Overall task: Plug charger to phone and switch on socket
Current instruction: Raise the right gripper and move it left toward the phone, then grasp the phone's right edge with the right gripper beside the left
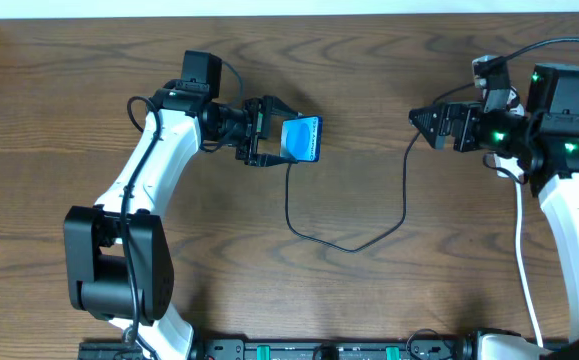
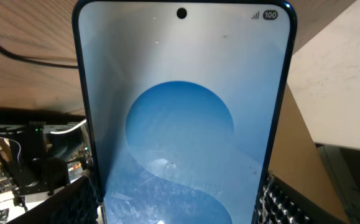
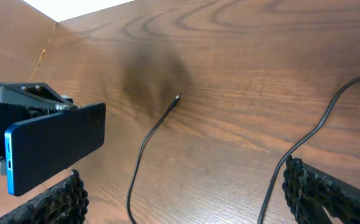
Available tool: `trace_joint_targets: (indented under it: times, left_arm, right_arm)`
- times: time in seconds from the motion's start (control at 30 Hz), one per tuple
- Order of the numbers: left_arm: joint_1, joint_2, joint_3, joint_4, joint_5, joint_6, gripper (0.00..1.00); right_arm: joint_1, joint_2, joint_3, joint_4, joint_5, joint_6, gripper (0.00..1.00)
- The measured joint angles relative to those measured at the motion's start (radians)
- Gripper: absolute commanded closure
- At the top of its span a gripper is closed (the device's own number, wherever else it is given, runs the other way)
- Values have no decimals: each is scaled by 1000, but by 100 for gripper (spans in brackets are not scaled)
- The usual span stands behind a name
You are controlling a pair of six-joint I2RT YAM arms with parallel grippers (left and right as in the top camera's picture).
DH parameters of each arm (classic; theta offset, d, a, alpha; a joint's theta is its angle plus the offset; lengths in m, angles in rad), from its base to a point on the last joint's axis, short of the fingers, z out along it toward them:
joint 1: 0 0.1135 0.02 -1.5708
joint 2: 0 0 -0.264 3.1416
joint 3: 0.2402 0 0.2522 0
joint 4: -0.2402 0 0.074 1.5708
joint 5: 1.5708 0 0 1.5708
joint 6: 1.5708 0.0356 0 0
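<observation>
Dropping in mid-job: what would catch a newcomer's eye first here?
The phone stands out first, its screen glowing bright blue. It is clamped in the left gripper above the table and fills the left wrist view. Next comes the black charger cable, looping across to the open right gripper. Its connector tip lies loose near the phone, not plugged in.

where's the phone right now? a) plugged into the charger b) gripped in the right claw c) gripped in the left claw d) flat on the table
c: the left claw grips the phone by its edges, and the charger tip lies loose, unplugged.
</observation>
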Motion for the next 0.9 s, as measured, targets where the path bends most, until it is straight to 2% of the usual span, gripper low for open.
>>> trace_joint_targets:
  times: [0.47,0.9]
  left_arm:
    - [0,0,0,0,-62,0,28]
    - [0,0,0,0,-268,0,28]
  right_arm:
    - [39,8,1,60,-17,86,1]
    - [172,119,3,199,-23,261,8]
